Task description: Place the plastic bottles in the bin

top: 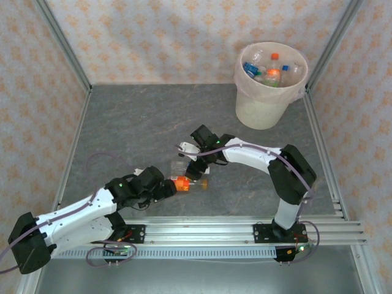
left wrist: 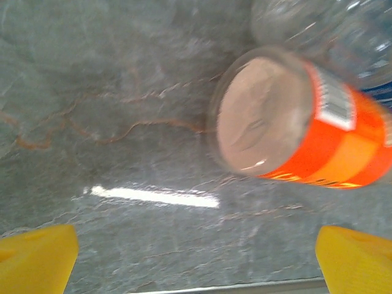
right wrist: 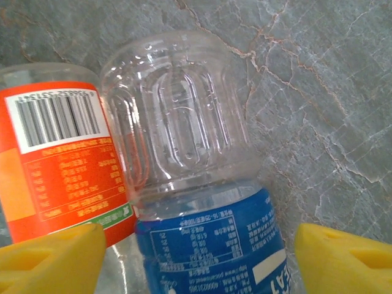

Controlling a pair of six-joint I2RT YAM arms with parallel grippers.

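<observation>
Two plastic bottles lie side by side near the table's front. The orange-labelled bottle (top: pixel 185 183) (left wrist: pixel 331 141) (right wrist: pixel 55 159) points its base at my left gripper (top: pixel 166 187) (left wrist: pixel 196 263), which is open just short of it with bare table between its yellow fingers (left wrist: pixel 37 260). The clear blue-labelled bottle (top: pixel 179 166) (right wrist: pixel 208 239) (left wrist: pixel 331 24) lies between the fingers (right wrist: pixel 52 260) of my right gripper (top: pixel 195 165) (right wrist: pixel 196 260), which is open, with a gap on each side. The bin (top: pixel 263 110), lined with a pink bag, stands at the far right with several bottles (top: pixel 269 70) inside.
Metal frame posts (top: pixel 64 43) and patterned walls enclose the grey stone table (top: pixel 135 122). An aluminium rail (top: pixel 245 229) carrying the arm bases runs along the near edge. Open table lies between the two bottles and the bin.
</observation>
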